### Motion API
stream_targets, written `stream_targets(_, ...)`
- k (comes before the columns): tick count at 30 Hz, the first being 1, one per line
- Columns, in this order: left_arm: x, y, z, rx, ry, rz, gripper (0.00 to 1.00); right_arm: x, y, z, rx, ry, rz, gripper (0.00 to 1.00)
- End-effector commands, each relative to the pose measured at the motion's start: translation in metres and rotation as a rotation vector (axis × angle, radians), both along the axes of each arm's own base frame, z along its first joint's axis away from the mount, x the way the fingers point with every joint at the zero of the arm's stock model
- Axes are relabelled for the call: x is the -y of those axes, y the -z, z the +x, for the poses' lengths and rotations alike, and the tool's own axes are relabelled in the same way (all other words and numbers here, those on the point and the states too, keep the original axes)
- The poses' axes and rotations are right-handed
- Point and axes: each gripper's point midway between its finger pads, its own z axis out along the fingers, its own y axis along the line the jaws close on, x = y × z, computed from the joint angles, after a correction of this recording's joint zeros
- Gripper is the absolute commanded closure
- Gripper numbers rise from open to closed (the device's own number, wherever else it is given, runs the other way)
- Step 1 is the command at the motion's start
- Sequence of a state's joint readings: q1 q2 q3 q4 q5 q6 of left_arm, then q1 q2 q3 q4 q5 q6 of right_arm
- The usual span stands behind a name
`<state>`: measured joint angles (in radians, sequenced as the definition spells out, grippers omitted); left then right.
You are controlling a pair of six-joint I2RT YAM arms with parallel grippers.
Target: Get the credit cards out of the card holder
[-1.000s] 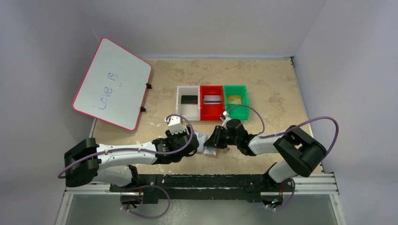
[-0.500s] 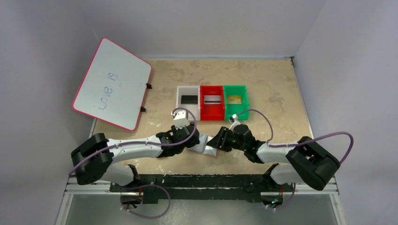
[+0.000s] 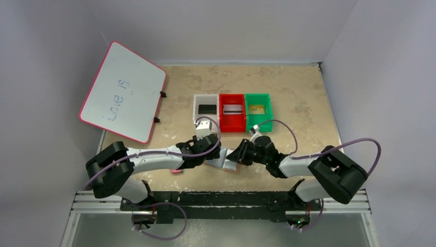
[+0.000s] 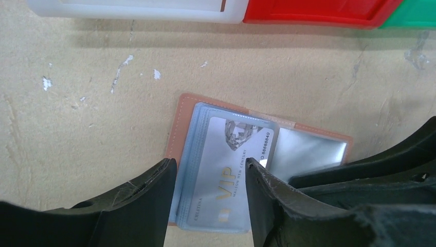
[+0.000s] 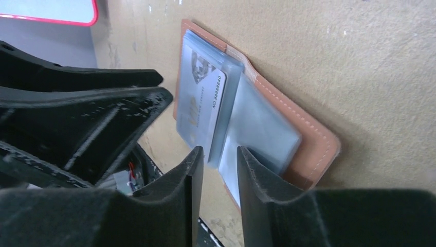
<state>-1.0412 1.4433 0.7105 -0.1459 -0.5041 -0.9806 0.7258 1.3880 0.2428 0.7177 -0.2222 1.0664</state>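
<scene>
While the card holder [image 4: 178, 128] lies open on the near side of the red bin [image 3: 232, 126], 1 silver card [image 4: 226, 172] still sleeved, the left gripper [image 4: 208, 164] has moved in, jaws apart astride that card; the right gripper [image 5: 220, 152], jaws narrowly apart, noses the sleeves [image 5: 259, 128]: a pull looks next.

Three bins [image 3: 232, 126], seemingly four cards [image 4: 222, 175], one holder [image 4: 178, 128], one whiteboard [image 3: 123, 92].

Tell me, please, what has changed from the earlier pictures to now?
The left arm moved right, and the left fingers are now over the silver card in the open card holder. The right fingers stayed at the holder; that arm's elbow swung outward. Nothing was pulled out. The bins and whiteboard stayed put.
</scene>
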Motion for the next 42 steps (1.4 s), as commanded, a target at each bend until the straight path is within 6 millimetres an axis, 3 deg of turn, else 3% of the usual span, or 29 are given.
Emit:
stream_targets(1, 0.021, -0.007, 0.005, 0.002, 0.038, -0.060, 0.49, -0.012, -0.016, 0.014, 0.042, 0.005, 0.035, 0.71)
stream_targets(6, 0.029, 0.003, 0.001, -0.029, 0.063, -0.077, 0.55, -0.018, -0.007, 0.014, 0.011, -0.023, 0.028, 0.71)
stream_targets(18, 0.028, 0.012, -0.013, -0.068, 0.068, -0.149, 0.68, -0.019, -0.002, 0.009, -0.027, -0.033, 0.023, 0.72)
stream_targets(23, 0.029, 0.022, -0.020, -0.093, 0.068, -0.146, 0.71, -0.019, -0.005, 0.009, -0.027, -0.034, 0.026, 0.81)
stream_targets(28, 0.026, 0.032, -0.024, -0.098, 0.056, -0.098, 0.74, -0.017, -0.005, 0.007, -0.035, -0.031, 0.024, 0.99)
stream_targets(42, 0.004, 0.056, -0.026, -0.088, -0.032, 0.085, 0.85, 0.009, -0.001, -0.004, -0.074, 0.015, 0.055, 1.00)
